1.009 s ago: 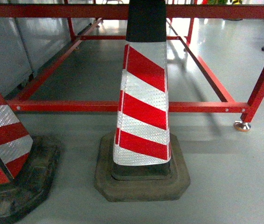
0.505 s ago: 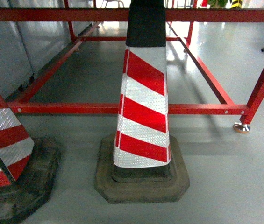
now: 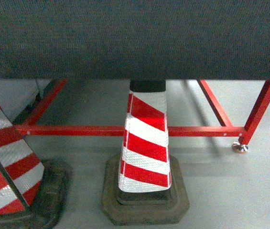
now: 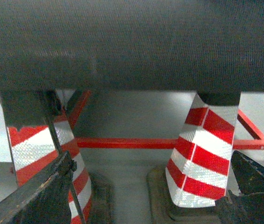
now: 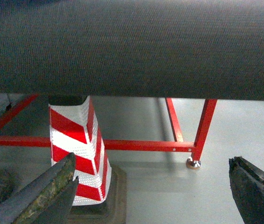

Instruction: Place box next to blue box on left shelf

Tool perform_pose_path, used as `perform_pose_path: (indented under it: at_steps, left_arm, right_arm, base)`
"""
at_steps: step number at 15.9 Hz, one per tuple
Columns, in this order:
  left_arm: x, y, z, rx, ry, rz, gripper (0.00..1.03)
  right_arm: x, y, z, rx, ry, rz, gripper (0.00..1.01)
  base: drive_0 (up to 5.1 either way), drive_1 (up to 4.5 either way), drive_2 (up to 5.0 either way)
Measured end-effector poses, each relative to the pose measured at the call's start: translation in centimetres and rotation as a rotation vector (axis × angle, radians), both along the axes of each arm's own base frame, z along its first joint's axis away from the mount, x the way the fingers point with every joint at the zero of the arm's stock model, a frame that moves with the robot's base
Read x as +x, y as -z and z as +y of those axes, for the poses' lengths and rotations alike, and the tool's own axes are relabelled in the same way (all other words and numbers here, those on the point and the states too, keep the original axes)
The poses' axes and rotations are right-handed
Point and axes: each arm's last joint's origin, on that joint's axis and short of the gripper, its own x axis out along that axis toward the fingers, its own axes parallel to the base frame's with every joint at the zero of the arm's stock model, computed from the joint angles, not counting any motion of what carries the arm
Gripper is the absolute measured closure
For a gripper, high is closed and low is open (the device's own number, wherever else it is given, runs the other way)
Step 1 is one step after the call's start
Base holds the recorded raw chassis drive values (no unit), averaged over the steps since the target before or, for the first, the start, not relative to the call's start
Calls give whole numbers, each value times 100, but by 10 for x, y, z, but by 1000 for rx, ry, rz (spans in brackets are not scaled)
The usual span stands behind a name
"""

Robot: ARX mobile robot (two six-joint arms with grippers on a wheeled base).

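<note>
The box, the blue box and the left shelf are out of view in every frame. In the left wrist view my left gripper [image 4: 146, 196] is open, its dark fingers [image 4: 43, 196] wide apart at the bottom corners with only floor and cones between them. The right wrist view shows my right gripper [image 5: 150, 191] open too, its fingers [image 5: 258, 191] spread over grey floor and a cone. Neither gripper shows in the head view. A dark grey woven-textured surface [image 3: 135, 38] fills the top of all three views and hides what lies behind it.
A red-and-white striped traffic cone [image 3: 145, 143] on a black base stands straight ahead, and a second cone [image 3: 5, 162] at the left. Behind them runs a low red tubular frame [image 3: 77, 130] with a metal foot [image 3: 240, 148]. Grey floor lies at the right.
The dark textured surface now covers the upper third of the head view, where the red frame and floor showed before. The cones and frame sit lower in that view.
</note>
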Motion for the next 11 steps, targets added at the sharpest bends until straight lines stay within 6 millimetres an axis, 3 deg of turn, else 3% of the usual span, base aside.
perform_pose_path:
  at_steps: [11]
  left_arm:
    - [0,0,0,0,2,1,5]
  right_arm:
    - [0,0,0,0,1,-1,3]
  base:
    - [0,0,0]
